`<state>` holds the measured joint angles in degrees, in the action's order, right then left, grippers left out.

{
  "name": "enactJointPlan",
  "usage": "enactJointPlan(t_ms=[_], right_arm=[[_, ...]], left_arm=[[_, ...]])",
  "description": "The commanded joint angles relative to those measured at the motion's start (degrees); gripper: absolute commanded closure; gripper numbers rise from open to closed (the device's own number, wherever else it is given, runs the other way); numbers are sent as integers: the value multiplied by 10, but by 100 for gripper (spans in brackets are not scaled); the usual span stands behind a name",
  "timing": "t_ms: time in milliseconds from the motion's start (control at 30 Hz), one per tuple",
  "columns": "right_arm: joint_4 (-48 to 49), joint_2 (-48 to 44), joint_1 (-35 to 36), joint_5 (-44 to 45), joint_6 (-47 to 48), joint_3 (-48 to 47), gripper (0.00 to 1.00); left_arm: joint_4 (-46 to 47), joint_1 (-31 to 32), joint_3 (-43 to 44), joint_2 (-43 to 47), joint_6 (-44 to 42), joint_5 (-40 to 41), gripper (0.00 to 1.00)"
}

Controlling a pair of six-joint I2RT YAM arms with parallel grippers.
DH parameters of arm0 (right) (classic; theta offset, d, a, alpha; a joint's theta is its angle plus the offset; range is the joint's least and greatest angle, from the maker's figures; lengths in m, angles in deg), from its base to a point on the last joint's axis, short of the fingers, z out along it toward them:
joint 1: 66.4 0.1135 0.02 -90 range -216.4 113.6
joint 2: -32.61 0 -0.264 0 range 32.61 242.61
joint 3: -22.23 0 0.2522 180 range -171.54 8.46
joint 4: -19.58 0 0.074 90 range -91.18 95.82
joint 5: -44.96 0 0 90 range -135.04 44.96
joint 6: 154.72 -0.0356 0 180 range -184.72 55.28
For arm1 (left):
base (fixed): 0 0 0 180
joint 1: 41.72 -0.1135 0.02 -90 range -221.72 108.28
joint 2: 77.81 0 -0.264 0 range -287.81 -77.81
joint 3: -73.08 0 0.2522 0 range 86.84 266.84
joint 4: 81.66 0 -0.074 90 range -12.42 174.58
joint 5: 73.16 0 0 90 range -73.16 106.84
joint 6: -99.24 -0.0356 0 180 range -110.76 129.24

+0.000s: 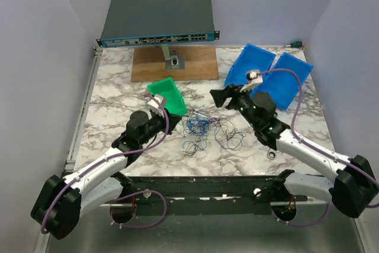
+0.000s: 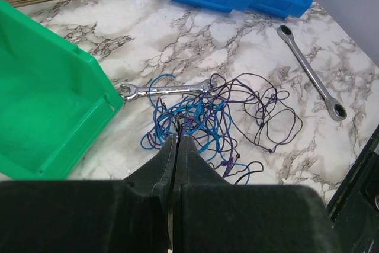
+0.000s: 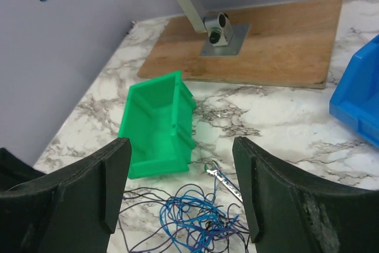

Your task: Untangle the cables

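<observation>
Carrying everything: a white surface [image 1: 118,87] with grey marble veins. Standing at its far edge: a flat dark grey network switch [image 1: 157,19] with a row of ports. Lying just before it: a brown wooden board [image 1: 195,66], bearing a small metal bracket [image 1: 176,60]. Sitting on the right, side by side and touching each other: two blue plastic bins [image 1: 269,72]. Sitting left of centre: a green plastic bin [image 1: 167,95].

Lying on the surface between the two arms, just beside the green bin: the cables [image 1: 204,128], a loose tangle of hair-thin wires, blue ones bunching on the left and dark ones looping out to the right. Touching the far side of the tangle: a slim silver wrench [image 2: 166,90], with some strands crossing over its end. Lying well apart to the right: a second silver wrench [image 2: 311,72].

Reaching in from the left: the left pincer [image 2: 178,128], pressing its jaws together with the tip well above the table, just left of the blue strands. Not being able to tell whether a wire is pinched there. Hanging near the far right side of the tangle: the right pincer [image 3: 180,146], spreading wide and holding nothing.
</observation>
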<state>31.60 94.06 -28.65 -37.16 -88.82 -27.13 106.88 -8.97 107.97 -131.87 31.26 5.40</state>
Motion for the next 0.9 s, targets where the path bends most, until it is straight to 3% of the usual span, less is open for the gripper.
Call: enactJointPlan(t_ms=[0, 133, 367, 533, 800, 867], right_arm=[[-157, 100, -5, -12, 14, -81, 23], [-253, 210, -8, -40, 28, -165, 24], [-280, 301, -10, -161, 57, -192, 21], [-283, 335, -9, -171, 59, -176, 20], [-236, 383, -5, -230, 43, -150, 32], [-237, 387, -5, -229, 42, -153, 39]], left_arm=[[26, 2, 9, -6, -9, -30, 100], [26, 2, 11, -8, -10, -32, 100], [25, 4, 11, -12, -13, -31, 100], [17, 4, 15, -13, -12, -22, 100], [21, 4, 25, -34, -10, -56, 100], [12, 5, 35, -46, -11, -69, 100]])
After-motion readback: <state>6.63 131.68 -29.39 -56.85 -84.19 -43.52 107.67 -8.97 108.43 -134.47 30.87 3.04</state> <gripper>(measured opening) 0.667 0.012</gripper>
